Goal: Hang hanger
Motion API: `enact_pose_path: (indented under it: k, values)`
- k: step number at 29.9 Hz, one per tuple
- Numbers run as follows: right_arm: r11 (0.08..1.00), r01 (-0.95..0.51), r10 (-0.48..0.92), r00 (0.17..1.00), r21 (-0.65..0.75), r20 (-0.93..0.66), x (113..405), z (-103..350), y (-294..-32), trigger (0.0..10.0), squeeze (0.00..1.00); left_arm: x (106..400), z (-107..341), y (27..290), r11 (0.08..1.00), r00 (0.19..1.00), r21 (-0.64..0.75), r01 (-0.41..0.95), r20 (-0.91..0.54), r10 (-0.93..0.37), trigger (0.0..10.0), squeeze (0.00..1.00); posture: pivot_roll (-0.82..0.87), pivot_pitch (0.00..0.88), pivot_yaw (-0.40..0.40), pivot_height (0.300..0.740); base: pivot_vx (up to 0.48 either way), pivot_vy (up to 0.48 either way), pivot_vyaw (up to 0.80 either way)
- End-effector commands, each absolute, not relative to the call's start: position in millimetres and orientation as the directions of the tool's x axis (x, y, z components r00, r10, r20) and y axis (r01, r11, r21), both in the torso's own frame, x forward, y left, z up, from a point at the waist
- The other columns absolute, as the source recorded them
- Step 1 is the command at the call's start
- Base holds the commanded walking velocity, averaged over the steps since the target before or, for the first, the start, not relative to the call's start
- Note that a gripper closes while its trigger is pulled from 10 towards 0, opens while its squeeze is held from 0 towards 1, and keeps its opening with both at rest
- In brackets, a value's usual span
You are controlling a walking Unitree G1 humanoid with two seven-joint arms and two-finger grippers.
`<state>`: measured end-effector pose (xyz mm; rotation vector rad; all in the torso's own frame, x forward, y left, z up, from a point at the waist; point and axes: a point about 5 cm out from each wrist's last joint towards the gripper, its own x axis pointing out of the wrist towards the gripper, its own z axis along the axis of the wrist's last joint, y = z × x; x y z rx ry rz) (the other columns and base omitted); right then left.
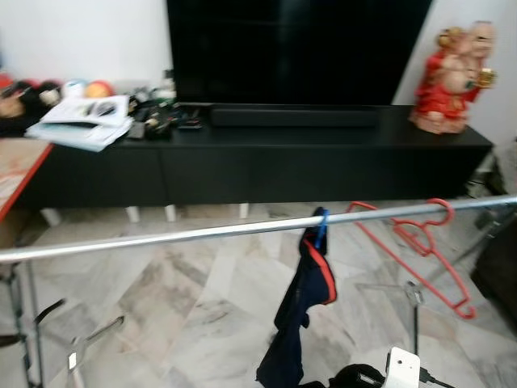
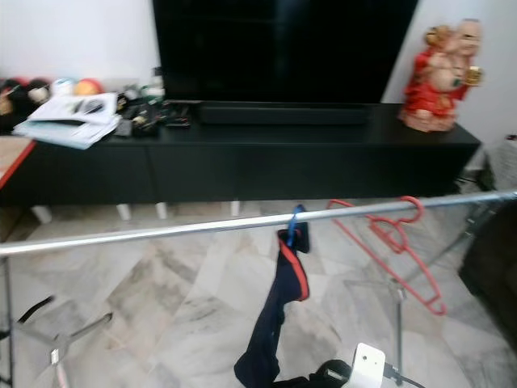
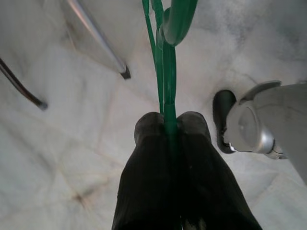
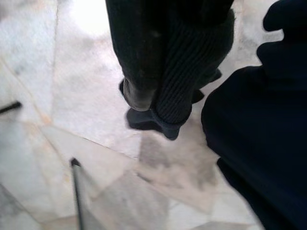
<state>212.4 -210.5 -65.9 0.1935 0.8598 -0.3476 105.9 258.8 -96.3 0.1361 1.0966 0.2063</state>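
Observation:
A green hanger [image 3: 168,67] is pinched between the black fingers of my left gripper [image 3: 170,120], which is shut on it low over the marble floor. My right gripper [image 4: 154,103] is shut on a dark ribbed cloth [image 4: 187,72], close beside a hanging navy garment [image 4: 254,143]. A silver rail [image 1: 202,233] runs across in front of me. On it hang a red hanger [image 1: 420,242] to the right and a blue hook carrying the navy garment with red trim [image 1: 303,307] near the middle.
A long black TV cabinet [image 1: 266,166] with a large dark screen [image 1: 291,48] stands behind the rail, with papers [image 1: 85,121] on its left end and a red figurine [image 1: 452,77] on its right. Metal rack legs [image 1: 24,323] stand on the floor at the left.

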Motion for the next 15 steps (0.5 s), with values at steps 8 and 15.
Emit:
enact_pose_path:
  k: [8, 15]
  values:
    - [0.928, 0.368, -0.203, 0.639, 0.063, -0.742, 226, -59, -203, 10.0, 0.00, 117, -93, 260, 0.975, 0.455, 0.209, -0.070, -0.863, 0.218, 10.0, 0.00, 0.18, 0.000, -0.002, 0.740, -0.033, 0.000, 0.00]
    - [0.928, 0.365, -0.195, 0.644, 0.073, -0.740, 229, -57, -201, 10.0, 0.00, 123, -93, 256, 0.976, 0.462, 0.205, -0.071, -0.861, 0.214, 10.0, 0.00, 0.18, 0.000, -0.002, 0.740, -0.275, 0.000, 0.00]
